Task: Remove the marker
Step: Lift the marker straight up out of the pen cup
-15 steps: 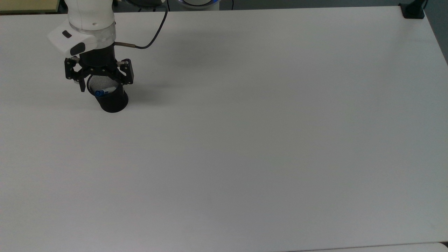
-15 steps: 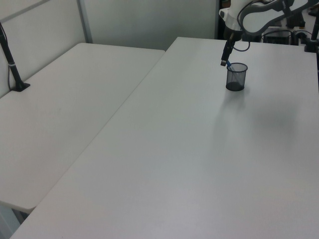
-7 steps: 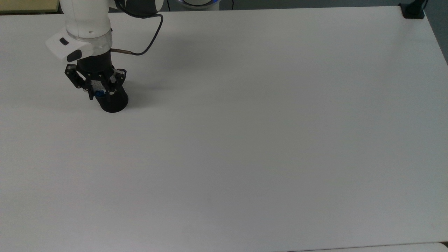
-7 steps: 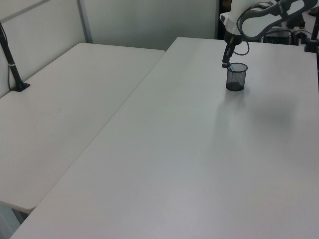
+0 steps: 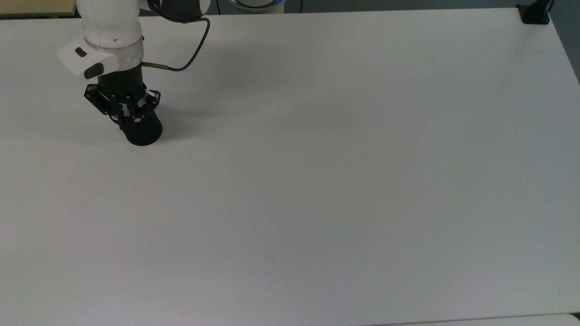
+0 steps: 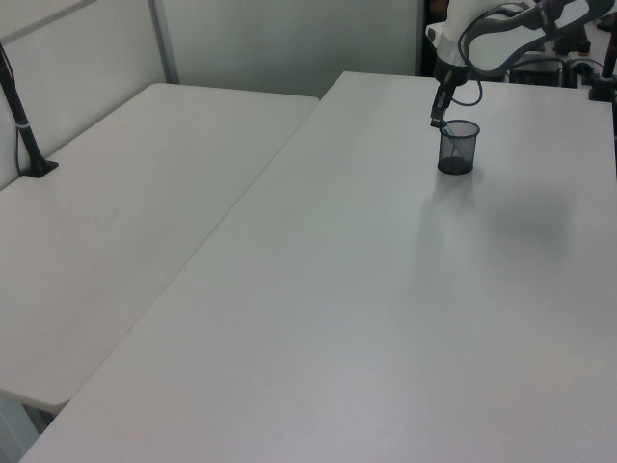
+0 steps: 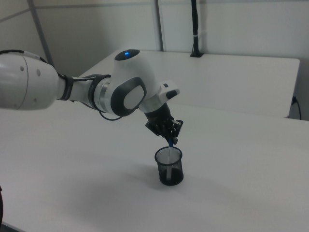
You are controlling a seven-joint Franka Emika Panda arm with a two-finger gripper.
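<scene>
Right view: jaws pinching marker blue cap, apparently; barrel inside mesh cup on table.

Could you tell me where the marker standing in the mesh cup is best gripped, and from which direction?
Grip the marker by its blue cap, coming from above. That end leans out over the rim of the cup while the barrel sits inside the mesh. The gripper is already closed on that end.
</scene>
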